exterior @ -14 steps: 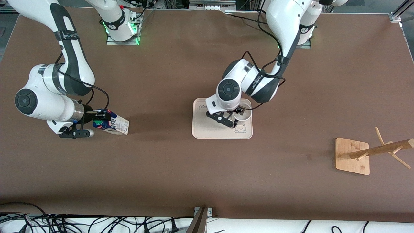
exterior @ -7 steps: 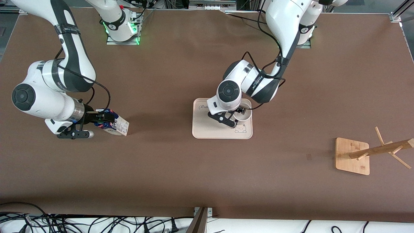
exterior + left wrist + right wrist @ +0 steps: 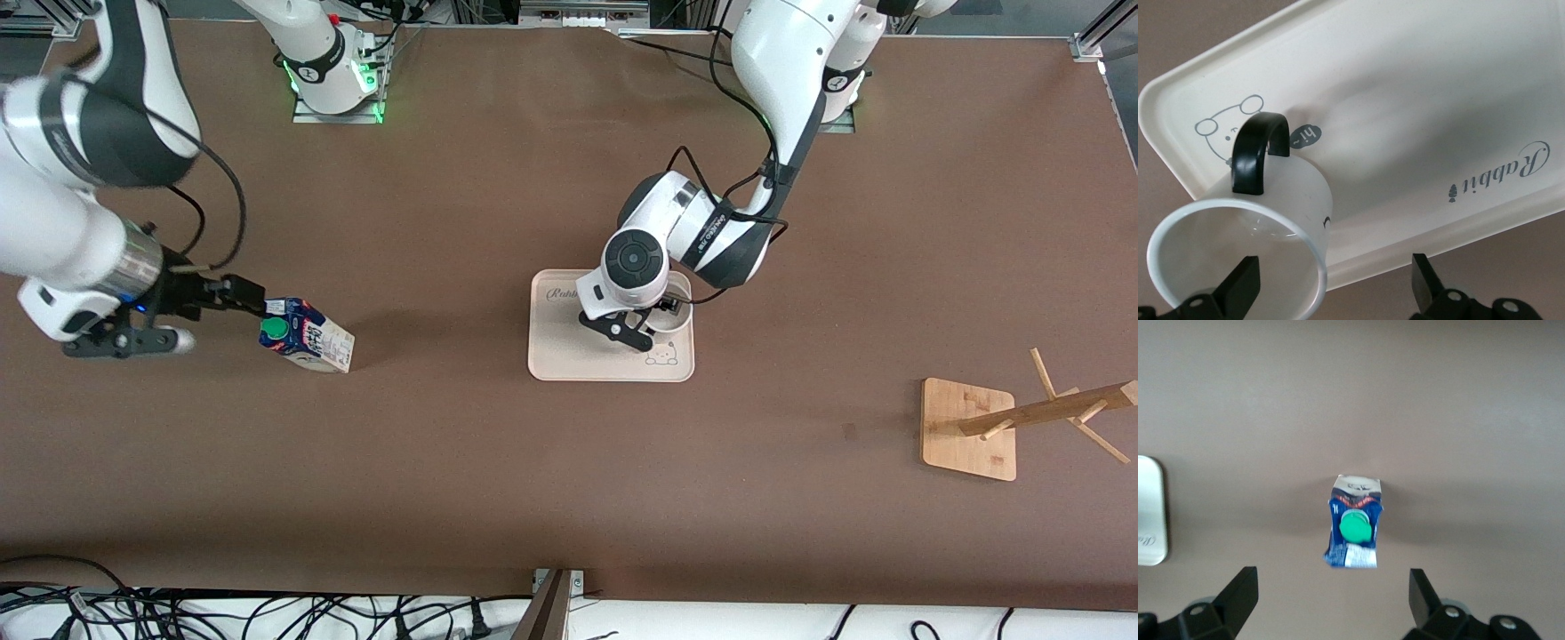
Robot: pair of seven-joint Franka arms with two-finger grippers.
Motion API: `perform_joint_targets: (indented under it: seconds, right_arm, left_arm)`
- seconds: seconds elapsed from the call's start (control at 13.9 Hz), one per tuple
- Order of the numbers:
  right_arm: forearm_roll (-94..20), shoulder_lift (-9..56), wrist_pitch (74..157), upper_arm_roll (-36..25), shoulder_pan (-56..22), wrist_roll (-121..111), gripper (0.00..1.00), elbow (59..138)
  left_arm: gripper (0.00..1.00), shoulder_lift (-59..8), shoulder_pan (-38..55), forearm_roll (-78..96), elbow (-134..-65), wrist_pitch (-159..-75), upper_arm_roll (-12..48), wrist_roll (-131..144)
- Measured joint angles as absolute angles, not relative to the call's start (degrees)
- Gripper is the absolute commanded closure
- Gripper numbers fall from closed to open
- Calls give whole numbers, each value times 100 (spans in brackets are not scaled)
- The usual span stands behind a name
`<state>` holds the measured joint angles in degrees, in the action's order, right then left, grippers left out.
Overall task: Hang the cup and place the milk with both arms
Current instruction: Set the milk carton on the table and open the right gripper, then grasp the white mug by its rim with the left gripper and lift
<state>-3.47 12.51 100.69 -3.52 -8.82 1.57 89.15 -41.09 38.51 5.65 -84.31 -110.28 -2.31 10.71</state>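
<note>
The white cup point(image 3: 677, 322) stands upright on the cream tray point(image 3: 569, 351). In the left wrist view the cup point(image 3: 1291, 193) shows its black handle point(image 3: 1257, 157). My left gripper point(image 3: 662, 309) is open over the cup. In its wrist view the left gripper point(image 3: 1333, 287) has one finger point(image 3: 1245, 287) inside the cup and the other outside the wall. The milk carton point(image 3: 307, 336) with a green cap stands on the table, free. My right gripper point(image 3: 242, 293) is open and empty above the table beside the carton. The carton point(image 3: 1355, 527) lies ahead of the right gripper point(image 3: 1331, 593).
A wooden cup rack point(image 3: 969, 427) with pegs stands toward the left arm's end of the table, nearer the front camera than the tray. The tray's corner shows in the right wrist view point(image 3: 1151, 513). Cables lie along the table's front edge.
My right gripper has drawn back and up from the milk carton, which stays in place. My left gripper has shifted slightly over the cup.
</note>
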Motion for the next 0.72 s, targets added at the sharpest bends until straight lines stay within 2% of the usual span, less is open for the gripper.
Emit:
perform_joint_targets:
  seconds: [0.07,0.14,0.22,0.29,0.36,0.72]
  right_arm:
    - [-282,1025,9877,-351,-882,150,0,8910]
    - [-213,813,9717,-352,-882,121,0,8912]
    - [-178,650,9612,-352,-882,72,0,8916]
    - [-158,532,9543,-361,-880,-30,0,8924]
    - [-151,467,9512,-396,-879,-150,0,8935]
    - [-149,479,9454,-618,-844,-443,0,8970]
  left_arm:
    - [7,-4134,3850,513,-8432,-11029,-231,1068]
    - [41,-4161,3850,372,-8433,-11030,-231,1068]
    - [65,-4185,3850,217,-8433,-11031,-231,1067]
    - [85,-4198,3850,111,-8433,-11031,-232,1067]
    - [100,-4197,3850,69,-8432,-11031,-231,1067]
    - [100,-4185,3848,54,-8397,-11031,-234,1090]
